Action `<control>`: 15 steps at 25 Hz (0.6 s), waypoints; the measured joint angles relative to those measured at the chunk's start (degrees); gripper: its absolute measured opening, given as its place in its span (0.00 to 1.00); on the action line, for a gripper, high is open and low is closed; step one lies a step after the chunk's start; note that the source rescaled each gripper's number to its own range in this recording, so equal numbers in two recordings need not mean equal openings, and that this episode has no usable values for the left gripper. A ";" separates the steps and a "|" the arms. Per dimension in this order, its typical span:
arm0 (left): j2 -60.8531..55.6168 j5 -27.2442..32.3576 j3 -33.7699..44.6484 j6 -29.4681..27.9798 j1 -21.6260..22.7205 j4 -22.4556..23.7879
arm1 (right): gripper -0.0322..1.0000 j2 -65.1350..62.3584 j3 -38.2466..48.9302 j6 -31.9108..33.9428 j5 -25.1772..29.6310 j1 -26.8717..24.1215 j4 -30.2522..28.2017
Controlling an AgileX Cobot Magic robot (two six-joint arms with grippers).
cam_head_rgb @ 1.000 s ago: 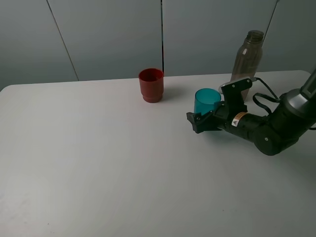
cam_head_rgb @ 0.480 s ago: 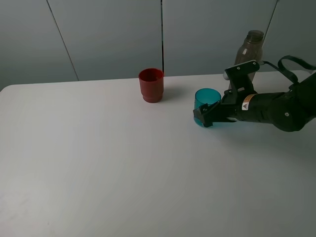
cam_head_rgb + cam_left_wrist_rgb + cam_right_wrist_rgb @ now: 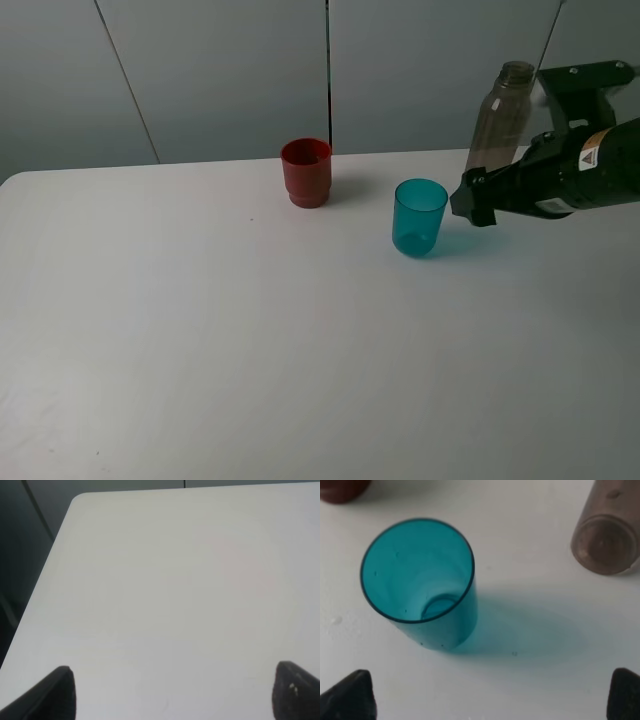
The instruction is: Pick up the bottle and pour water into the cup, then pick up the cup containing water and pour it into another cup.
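The teal cup stands upright on the white table, right of centre. The red cup stands upright behind and left of it. The grey-brown bottle stands capless at the back right. My right gripper hovers open and empty just right of the teal cup, in front of the bottle. The right wrist view shows the teal cup, the bottle, a sliver of the red cup and my open right gripper. My left gripper is open over bare table.
The table's left edge and rounded far corner show in the left wrist view, with dark floor beyond. A grey panelled wall runs behind the table. The right arm's black body hangs over the table's right side.
My right gripper has pulled back from the teal cup, moving right and up. The cup stays standing in about the same spot. The bottle and red cup have not moved.
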 joint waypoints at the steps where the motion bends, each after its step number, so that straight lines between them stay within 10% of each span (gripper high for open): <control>1: 0.00 0.00 0.00 0.00 0.00 0.00 | 0.99 -3.00 0.00 0.00 2.05 0.00 0.40; 15: 0.00 0.00 0.00 0.00 0.00 0.00 | 0.99 -46.92 0.00 -0.74 44.23 0.00 1.27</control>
